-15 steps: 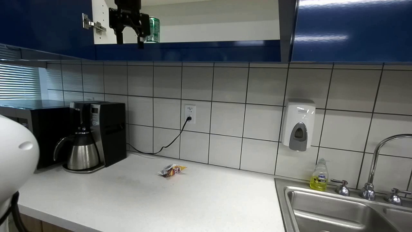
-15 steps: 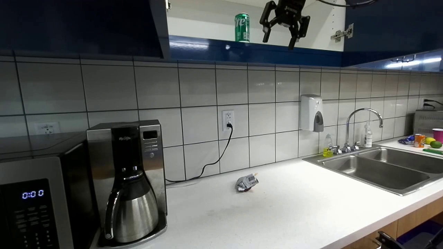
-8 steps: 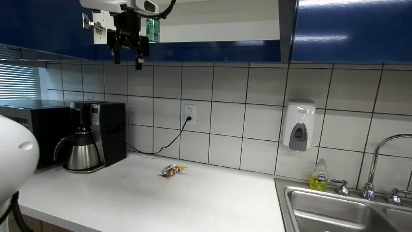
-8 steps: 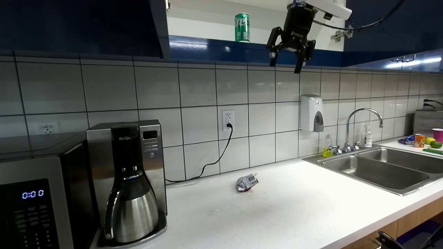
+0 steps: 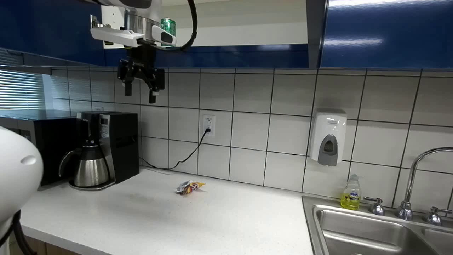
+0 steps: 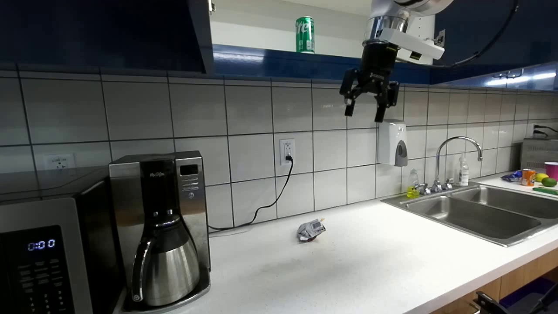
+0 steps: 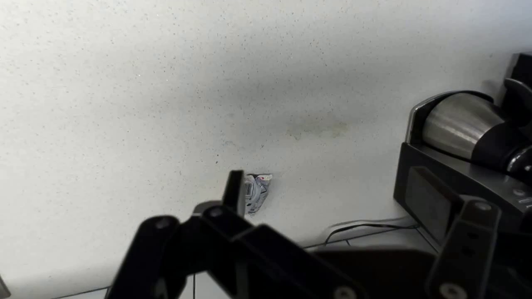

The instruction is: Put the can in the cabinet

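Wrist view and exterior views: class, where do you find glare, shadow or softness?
In the wrist view, the gripper looks soft-focused and broad grey shadow bands cross the speckled countertop; in an exterior view, the cabinet shows pale glare on its blue lower edge; in an exterior view, the window blinds look bright.

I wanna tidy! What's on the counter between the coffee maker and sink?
In both exterior views, a crumpled wrapper lies between the coffee maker and sink, and a black cord runs to an outlet. The wrist view shows a faint stain.
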Motion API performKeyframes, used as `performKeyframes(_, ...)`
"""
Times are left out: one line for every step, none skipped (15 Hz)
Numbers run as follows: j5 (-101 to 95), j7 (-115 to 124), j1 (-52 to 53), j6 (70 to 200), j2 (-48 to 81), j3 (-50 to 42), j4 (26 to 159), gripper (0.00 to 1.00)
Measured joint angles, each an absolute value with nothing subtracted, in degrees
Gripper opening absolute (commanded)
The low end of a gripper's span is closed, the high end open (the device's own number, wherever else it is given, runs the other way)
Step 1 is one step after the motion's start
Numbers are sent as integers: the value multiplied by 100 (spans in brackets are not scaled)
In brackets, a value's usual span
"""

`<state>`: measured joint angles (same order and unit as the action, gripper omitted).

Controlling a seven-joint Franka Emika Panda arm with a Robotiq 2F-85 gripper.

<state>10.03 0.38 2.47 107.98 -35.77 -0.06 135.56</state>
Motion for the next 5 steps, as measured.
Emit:
performKeyframes(1003,31,247,10806,-3575,-9,13610,100)
performKeyframes(1003,31,247,10806,-3571,-9,13611,100)
performKeyframes(1003,31,247,10806,-3571,-9,13608,100)
performKeyframes(1003,31,247,10806,-3572,-9,13606,100)
performKeyframes(1003,31,247,10806,-3572,-9,13606,100)
